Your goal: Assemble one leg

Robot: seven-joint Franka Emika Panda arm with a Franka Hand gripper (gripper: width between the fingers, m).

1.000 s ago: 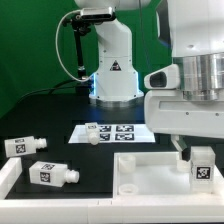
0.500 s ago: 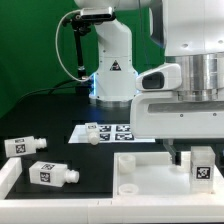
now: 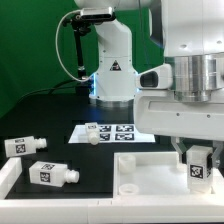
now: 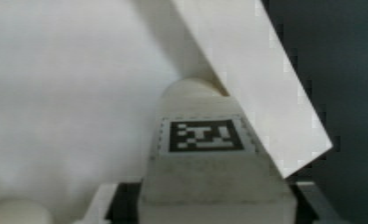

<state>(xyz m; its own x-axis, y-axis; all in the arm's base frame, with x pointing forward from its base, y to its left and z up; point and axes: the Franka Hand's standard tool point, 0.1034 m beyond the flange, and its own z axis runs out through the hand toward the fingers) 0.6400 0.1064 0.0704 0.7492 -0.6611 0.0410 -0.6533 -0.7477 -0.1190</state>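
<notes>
Gripping one leg [image 3: 199, 167] upright, the gripper [image 3: 197, 160] has its fingers clamped on the peg's sides above the tabletop [image 3: 150, 172] near the table's front edge; the wrist view shows the tag [image 4: 206, 135] facing the camera. Two more legs [image 3: 20, 146] [image 3: 52, 171] lie toward the front corner, a fourth [image 3: 92, 138] on the marker board [image 3: 113, 132].
</notes>
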